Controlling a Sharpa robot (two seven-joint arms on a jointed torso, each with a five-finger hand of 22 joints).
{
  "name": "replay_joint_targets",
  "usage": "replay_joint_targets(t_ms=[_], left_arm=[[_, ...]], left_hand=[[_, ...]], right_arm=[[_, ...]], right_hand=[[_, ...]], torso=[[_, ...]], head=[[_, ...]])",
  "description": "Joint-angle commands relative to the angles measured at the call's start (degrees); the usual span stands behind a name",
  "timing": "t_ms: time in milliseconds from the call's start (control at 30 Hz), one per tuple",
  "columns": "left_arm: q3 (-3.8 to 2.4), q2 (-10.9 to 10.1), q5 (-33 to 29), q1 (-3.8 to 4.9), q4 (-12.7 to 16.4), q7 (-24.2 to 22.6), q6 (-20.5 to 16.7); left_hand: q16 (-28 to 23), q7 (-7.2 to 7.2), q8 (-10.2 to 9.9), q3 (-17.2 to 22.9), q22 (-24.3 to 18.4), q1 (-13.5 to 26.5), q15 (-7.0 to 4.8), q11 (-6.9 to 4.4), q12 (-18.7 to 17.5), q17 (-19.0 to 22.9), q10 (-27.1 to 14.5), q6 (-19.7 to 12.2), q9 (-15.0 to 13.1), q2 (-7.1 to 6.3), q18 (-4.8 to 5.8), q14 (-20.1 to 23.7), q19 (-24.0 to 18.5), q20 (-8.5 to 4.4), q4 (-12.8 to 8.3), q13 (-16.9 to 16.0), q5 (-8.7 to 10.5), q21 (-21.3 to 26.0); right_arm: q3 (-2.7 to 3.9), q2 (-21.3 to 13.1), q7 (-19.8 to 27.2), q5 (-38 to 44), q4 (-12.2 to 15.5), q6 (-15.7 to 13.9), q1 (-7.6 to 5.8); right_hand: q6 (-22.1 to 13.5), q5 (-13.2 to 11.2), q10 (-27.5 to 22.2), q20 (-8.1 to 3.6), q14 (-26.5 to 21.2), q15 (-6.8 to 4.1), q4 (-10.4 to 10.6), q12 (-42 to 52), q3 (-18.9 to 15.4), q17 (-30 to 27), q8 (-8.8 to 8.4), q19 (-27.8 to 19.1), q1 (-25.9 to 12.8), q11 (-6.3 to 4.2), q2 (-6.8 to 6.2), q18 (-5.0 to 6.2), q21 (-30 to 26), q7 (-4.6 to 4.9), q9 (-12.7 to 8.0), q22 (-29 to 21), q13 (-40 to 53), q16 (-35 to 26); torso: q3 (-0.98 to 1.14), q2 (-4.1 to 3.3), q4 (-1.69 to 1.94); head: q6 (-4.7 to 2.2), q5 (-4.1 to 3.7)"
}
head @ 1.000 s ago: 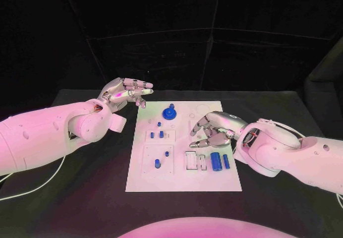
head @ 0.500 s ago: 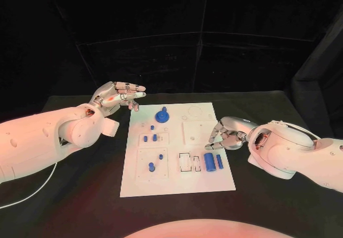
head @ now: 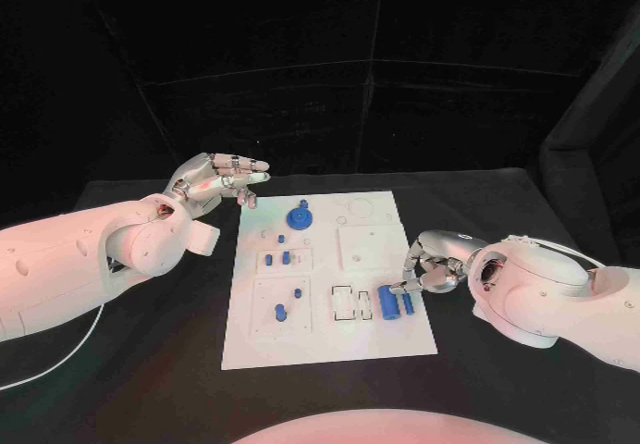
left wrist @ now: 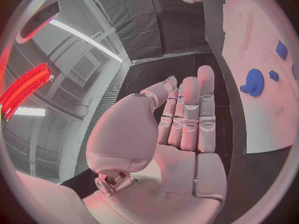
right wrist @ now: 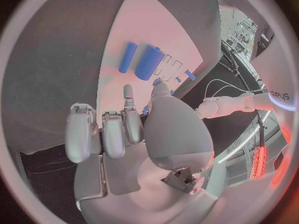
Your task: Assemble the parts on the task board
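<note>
Nearest, the right hand [head: 434, 268] hovers with fingers curled and holding nothing, its fingertips [head: 404, 286] just beside the thin blue plastic rod [head: 408, 302] and fat blue cylinder [head: 388, 302] lying on the flat white task board [head: 380, 347]. Both look light, rigid and slick, likely to roll, so pinch them across the middle. Farther off, the left hand [head: 214, 178] hangs open beyond the board's corner, holding nothing, the blue gear [head: 301, 217] near its fingers.

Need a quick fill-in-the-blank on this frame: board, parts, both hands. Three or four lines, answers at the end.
1. The task board is a flat plate of ____ colour.
2. The gear-shaped part lies at the board's far end, nearer the robot's ____ hand.
3. The right hand hovers at the board's edge, beside the two blue ____ lying side by side.
4. The left hand holds ____, its fingers apart.

Missing words: white; left; cylinders; nothing
</note>
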State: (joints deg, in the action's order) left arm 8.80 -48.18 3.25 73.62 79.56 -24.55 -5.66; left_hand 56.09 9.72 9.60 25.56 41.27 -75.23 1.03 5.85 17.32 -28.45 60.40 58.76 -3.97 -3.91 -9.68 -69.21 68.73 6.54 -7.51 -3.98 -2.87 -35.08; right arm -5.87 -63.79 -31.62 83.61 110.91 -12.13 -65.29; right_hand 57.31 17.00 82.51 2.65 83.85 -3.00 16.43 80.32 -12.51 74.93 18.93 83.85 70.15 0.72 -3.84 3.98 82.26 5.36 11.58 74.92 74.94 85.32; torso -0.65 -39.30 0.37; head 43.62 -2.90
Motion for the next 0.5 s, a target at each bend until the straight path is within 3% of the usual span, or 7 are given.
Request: replay_joint_targets(t_ms=[33,500], left_arm=[[-0.03,-0.1,-0.2,0.08,0.1,-0.3,0.7],[-0.01,-0.2,-0.2,0.08,0.1,-0.2,0.7]], left_hand=[[-0.2,0.33,0.4,-0.4,-0.1,-0.2,-0.12,0.11,0.3,0.1,-0.1,0.0,0.0,0.26,-0.8,0.5,-0.3,-0.03,0.0,0.0,-0.03,0.4],[-0.2,0.33,0.4,-0.4,-0.1,-0.2,-0.12,0.11,0.3,0.1,-0.1,0.0,0.0,0.26,-0.8,0.5,-0.3,-0.03,0.0,0.0,-0.03,0.4]], right_arm=[[-0.05,0.0,-1.9,2.4,0.5,2.0,0.2],[-0.1,2.0,-1.8,4.2,0.2,2.6,2.0]], right_hand=[[-0.2,-0.5,-0.2,-0.1,4.4,-0.49,0.3,-0.3,0.0,5.8,0.71,1.0,-1.0,-0.13,-0.06,-0.94,0.2,-0.27,0.5,0.3,1.5,0.3],[-0.6,-1.1,-0.2,-0.22,4.4,-0.6,0.2,-0.5,0.4,5.9,1.59,1.1,-0.7,-0.26,-0.82,-0.98,0.3,-0.39,1.6,0.5,1.6,0.3]], torso=[[-0.05,-0.04,-0.02],[-0.11,-0.05,-0.02]], head=[[0.03,-0.06],[0.18,-0.1]])
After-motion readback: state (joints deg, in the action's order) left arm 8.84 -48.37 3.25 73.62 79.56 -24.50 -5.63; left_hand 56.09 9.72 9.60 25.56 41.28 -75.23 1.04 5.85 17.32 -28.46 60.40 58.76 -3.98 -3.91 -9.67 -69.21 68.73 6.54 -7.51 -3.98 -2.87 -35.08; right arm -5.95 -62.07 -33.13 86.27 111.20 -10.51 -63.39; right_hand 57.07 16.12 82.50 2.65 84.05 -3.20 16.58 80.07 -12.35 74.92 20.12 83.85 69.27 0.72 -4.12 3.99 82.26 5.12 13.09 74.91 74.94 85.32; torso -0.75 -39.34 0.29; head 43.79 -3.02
